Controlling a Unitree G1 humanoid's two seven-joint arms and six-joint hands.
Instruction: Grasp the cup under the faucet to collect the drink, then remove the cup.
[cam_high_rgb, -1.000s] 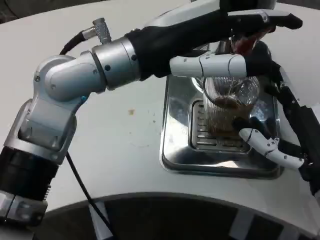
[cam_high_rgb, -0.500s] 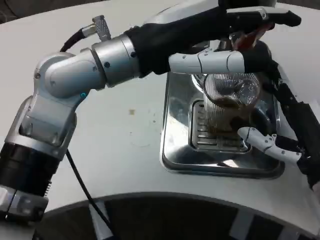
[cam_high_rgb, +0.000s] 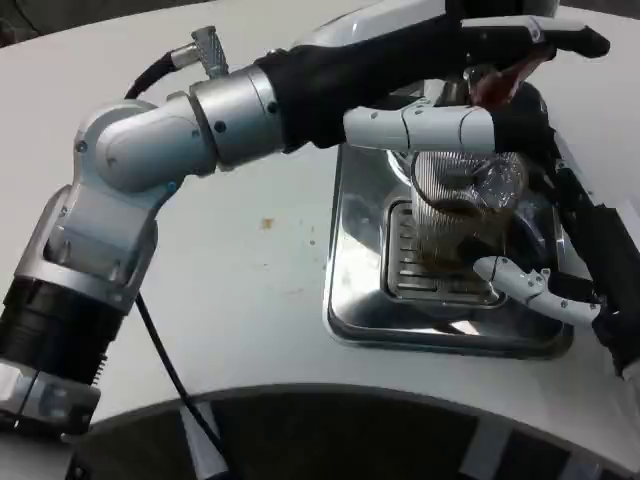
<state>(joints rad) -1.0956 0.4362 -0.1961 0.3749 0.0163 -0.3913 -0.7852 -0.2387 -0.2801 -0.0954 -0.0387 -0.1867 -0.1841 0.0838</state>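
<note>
Your ribbed glass cup (cam_high_rgb: 462, 212) stands upright on the grate of the steel drip tray (cam_high_rgb: 352, 300), under the faucet (cam_high_rgb: 470, 88) and partly filled with brown drink. The right hand (cam_high_rgb: 560, 270) is the nearer one — its fingers (cam_high_rgb: 515, 280) wrap the cup's lower right side, though you cannot tell how firm the hold is. The left hand (cam_high_rgb: 470, 95) reaches over the cup at the faucet, its grip unclear — the cup's way out is toward the right hand.
</note>
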